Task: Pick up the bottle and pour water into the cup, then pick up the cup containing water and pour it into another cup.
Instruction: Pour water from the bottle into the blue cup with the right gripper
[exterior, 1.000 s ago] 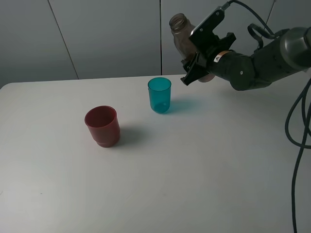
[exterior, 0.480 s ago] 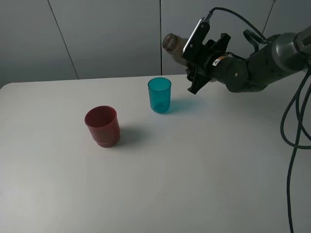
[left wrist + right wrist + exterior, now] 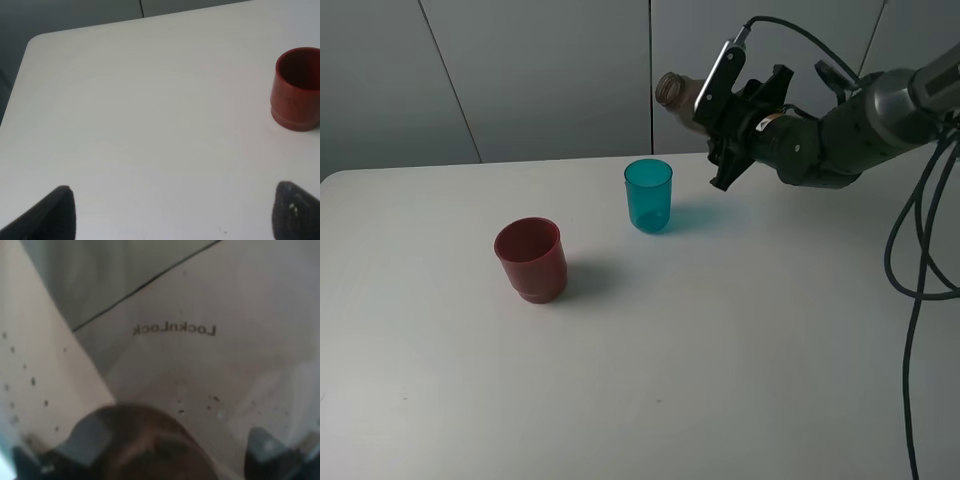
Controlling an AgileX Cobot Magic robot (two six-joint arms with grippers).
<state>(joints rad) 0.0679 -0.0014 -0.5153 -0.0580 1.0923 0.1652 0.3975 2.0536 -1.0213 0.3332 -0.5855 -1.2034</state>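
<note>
My right gripper (image 3: 720, 120) is shut on the smoky grey-brown bottle (image 3: 678, 96) and holds it tilted, neck pointing left, up in the air to the right of and above the teal cup (image 3: 648, 195). The bottle mouth is up and just right of the cup's rim. The bottle fills the right wrist view (image 3: 165, 340), with "LocknLock" lettering on it. The dark red cup (image 3: 531, 259) stands upright on the white table (image 3: 720, 330), left of and nearer than the teal cup; it also shows in the left wrist view (image 3: 296, 89). My left gripper (image 3: 172, 212) is open, its fingertips (image 3: 55, 210) wide apart high over the table.
Black cables (image 3: 920, 260) hang along the right side by the right arm. A grey panelled wall (image 3: 520, 70) rises behind the table's back edge. The table's left corner shows in the left wrist view (image 3: 35, 42).
My right gripper has tipped the bottle from nearly upright to lying over with its neck to the left, and moved it slightly left toward the teal cup. The cups have not moved.
</note>
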